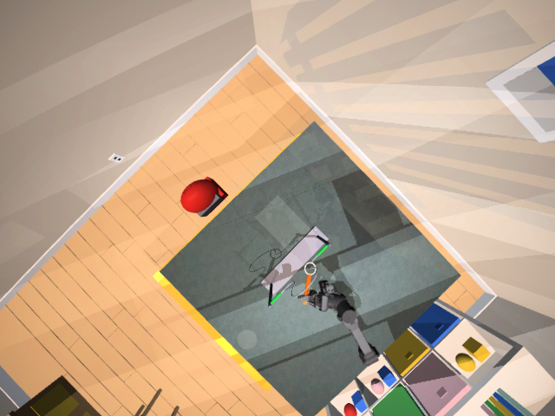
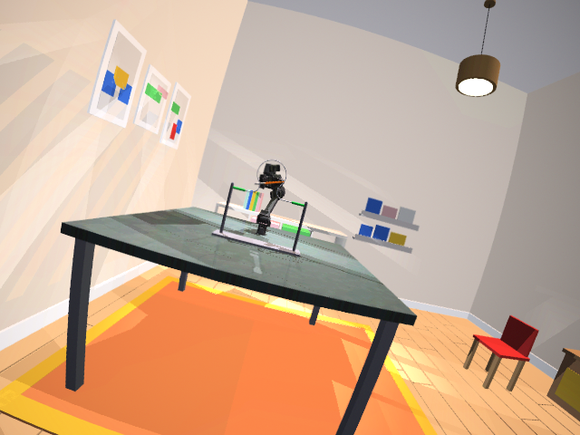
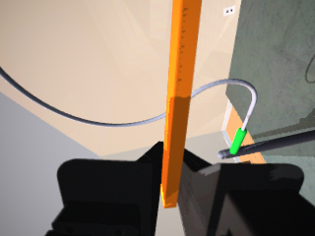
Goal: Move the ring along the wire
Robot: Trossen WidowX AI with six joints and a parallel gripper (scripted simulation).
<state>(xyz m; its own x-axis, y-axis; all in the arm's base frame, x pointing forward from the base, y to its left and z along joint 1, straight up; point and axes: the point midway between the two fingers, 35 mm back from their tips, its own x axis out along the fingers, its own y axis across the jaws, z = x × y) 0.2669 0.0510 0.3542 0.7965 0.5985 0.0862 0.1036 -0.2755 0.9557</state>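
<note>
My gripper (image 1: pixel 308 299) (image 2: pixel 269 180) (image 3: pixel 165 147) is shut on the lower end of the orange handle (image 1: pixel 308 285) (image 3: pixel 180 93). The handle stands upright between the fingers in the wrist view. The ring (image 1: pixel 310 269) is held high, between the two dark posts (image 2: pixel 226 207) (image 2: pixel 299 227). In the top view it is nearer the green part (image 1: pixel 321 252) than the other green part (image 1: pixel 278 296). In the wrist view the thin grey wire (image 3: pixel 98 120) curves behind the handle and ends in a green part (image 3: pixel 238 140) on a post (image 3: pixel 276 145). The ring is out of the wrist view.
The wire stand's white base plate (image 1: pixel 296 257) (image 2: pixel 243 239) lies on the dark green table (image 1: pixel 251 215) (image 2: pixel 140 229). The arm's base (image 1: pixel 368 355) stands at the table's edge by shelves of coloured boxes (image 1: pixel 430 358). A red chair (image 1: pixel 199 197) stands beside the table.
</note>
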